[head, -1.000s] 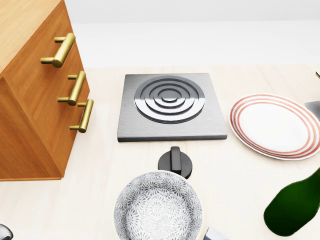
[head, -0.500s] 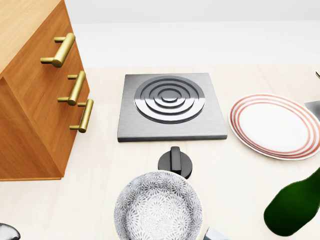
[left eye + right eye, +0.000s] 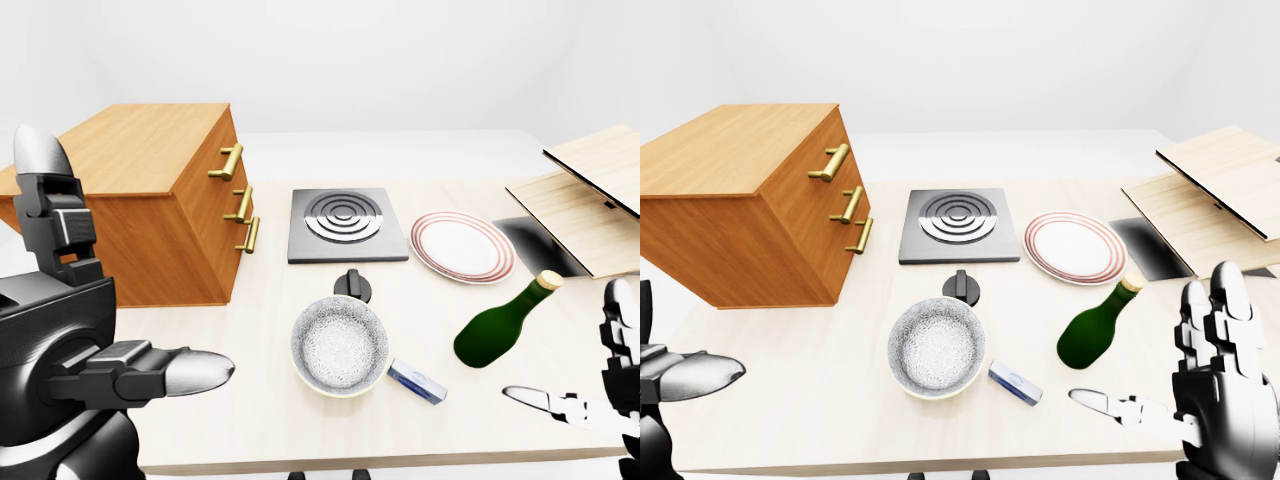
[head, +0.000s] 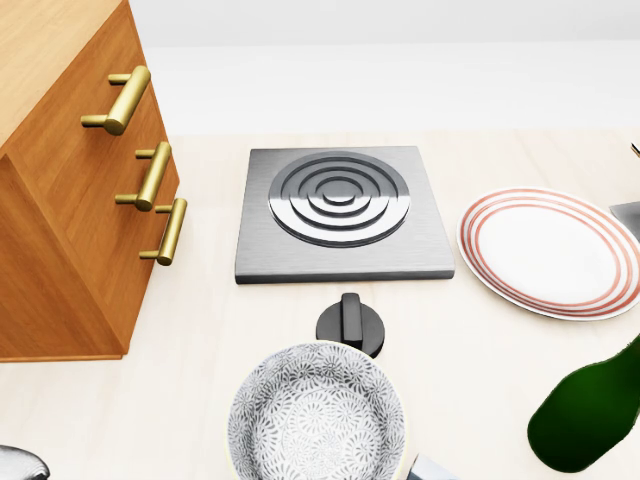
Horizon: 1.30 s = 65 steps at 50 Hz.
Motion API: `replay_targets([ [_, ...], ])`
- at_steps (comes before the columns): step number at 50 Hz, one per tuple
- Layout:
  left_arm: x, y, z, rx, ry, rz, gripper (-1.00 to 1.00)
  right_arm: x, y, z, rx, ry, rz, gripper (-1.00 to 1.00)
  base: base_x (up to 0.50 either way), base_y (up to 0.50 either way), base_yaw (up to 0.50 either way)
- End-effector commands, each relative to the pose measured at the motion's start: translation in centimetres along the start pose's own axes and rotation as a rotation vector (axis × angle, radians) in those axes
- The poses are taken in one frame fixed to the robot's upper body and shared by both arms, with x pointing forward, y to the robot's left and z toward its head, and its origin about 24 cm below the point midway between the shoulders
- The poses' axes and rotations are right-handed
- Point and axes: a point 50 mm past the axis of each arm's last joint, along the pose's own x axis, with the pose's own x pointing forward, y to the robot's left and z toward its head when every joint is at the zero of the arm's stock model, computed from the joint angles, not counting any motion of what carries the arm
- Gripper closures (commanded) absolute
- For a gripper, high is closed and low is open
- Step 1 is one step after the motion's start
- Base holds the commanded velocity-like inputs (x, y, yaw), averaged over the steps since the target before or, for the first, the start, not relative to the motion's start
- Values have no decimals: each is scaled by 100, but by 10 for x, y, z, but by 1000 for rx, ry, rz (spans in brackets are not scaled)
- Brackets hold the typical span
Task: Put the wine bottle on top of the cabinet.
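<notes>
A pale wooden bench (image 3: 820, 400) stands in a plain white room. The right hand (image 3: 1200, 385), fingers spread wide and holding nothing, hangs over the bench's near right corner, just right of the dark green glass wine bottle (image 3: 1095, 327) lying on its side, apart from it. The left hand (image 3: 90, 345) is raised at the near left corner, also spread and empty, as far as the view shows. Left of the bottle sits a speckled grey bowl (image 3: 937, 346), then a square steel hob (image 3: 959, 225) and a red-ringed white plate (image 3: 1075, 247). The brown wooden cabinet (image 3: 745, 205) with brass handles fills the far left corner.
</notes>
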Motion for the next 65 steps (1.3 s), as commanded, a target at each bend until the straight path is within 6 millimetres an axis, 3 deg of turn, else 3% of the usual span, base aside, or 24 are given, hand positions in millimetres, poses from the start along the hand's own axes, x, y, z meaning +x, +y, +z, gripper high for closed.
replay_targets([
  [1,0,0,0,12,-5,-4,-100,1,0,-21,40,79,-12,-100,0,0,0],
  [24,-3,1,-1,13,16,2,-100,4,1,-50,92,179,-22,-100,0,0,0],
  [31,-3,1,-1,30,7,-1,-100,8,2,-70,117,241,-26,-100,0,0,0],
  [40,-4,0,-2,38,9,-3,-100,12,1,-76,125,257,-29,-100,0,0,0],
  [45,-3,0,-1,39,2,-4,-100,12,0,-90,141,306,-37,-100,0,0,0],
  [65,-5,-3,-7,50,28,-12,-100,29,4,-95,129,303,-25,-100,0,0,0],
])
